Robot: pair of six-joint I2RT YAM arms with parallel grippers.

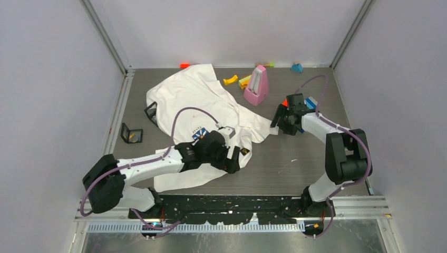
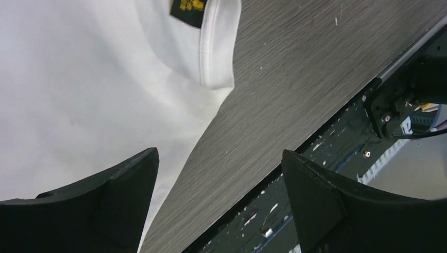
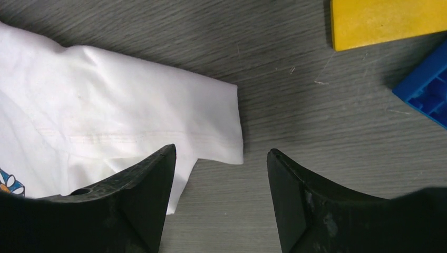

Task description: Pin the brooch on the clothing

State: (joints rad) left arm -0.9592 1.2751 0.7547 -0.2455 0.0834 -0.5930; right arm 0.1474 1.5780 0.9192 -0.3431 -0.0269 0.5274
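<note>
The clothing [image 1: 197,97] is a white T-shirt lying crumpled on the grey table, left of centre. Its blue-and-white print [image 1: 198,133] shows beside my left arm. My left gripper [image 1: 232,159] is open at the shirt's near right edge, close to the black neck label [image 1: 245,152]. In the left wrist view the collar and label [image 2: 190,8] lie ahead, and the open gripper [image 2: 220,158] frames bare table. My right gripper [image 1: 276,124] is open just right of a sleeve [image 3: 158,121]. Its left finger [image 3: 142,190] overlaps the sleeve hem. I cannot make out the brooch.
A pink wedge-shaped object [image 1: 256,85] stands behind the shirt, with small yellow [image 1: 230,80], blue [image 1: 297,67] and red [image 1: 184,65] pieces along the back. A yellow block [image 3: 385,21] and a blue block [image 3: 424,87] lie by my right gripper. Two small black frames [image 1: 132,134] sit left of the shirt.
</note>
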